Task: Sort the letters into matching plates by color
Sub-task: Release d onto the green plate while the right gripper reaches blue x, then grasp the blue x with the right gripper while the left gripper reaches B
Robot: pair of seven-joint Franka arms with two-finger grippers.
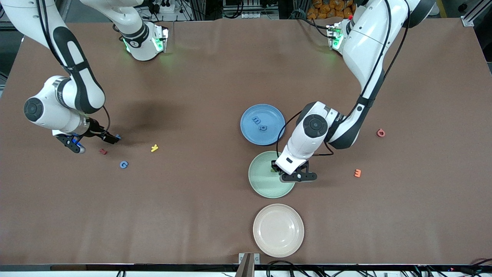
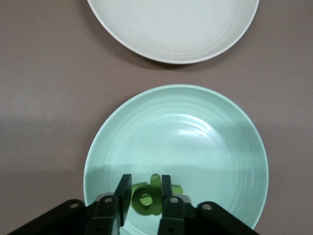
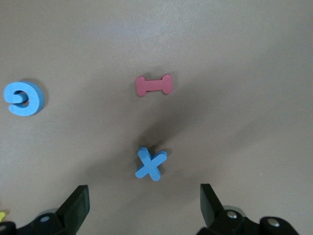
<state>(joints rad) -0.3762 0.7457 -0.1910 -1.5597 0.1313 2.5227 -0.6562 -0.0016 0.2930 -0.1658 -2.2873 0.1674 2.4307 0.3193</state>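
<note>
right gripper (image 1: 98, 140) jaws wide open, over blue X (image 3: 151, 164); blue G (image 1: 123, 164) just beside, both unsorted. blue plate (image 1: 250, 132) holds 2 blue letters (image 1: 259, 123). left gripper (image 2: 145, 199) releasing green letter (image 2: 146, 197) over green plate (image 2: 220, 147). Green letter's shape unclear, half hidden by fingers

Brown table (image 1: 215, 215), plain, no pattern. My arms white with black joints, green lights glowing at bases. My left gripper (image 2: 145, 198) black, green letter (image 2: 146, 198) between its fingers, over pale mint green plate (image 1: 261, 184). Blue plate (image 1: 269, 134) carries blue letters (image 1: 259, 123). Cream-pink plate (image 1: 278, 231) plain. Under my right gripper (image 3: 142, 210), black too: blue X (image 3: 151, 164), red I (image 3: 153, 85), blue G (image 3: 23, 98). Yellow Y (image 1: 154, 148), orange E (image 1: 358, 173), red letter (image 1: 381, 133) on brown.
</note>
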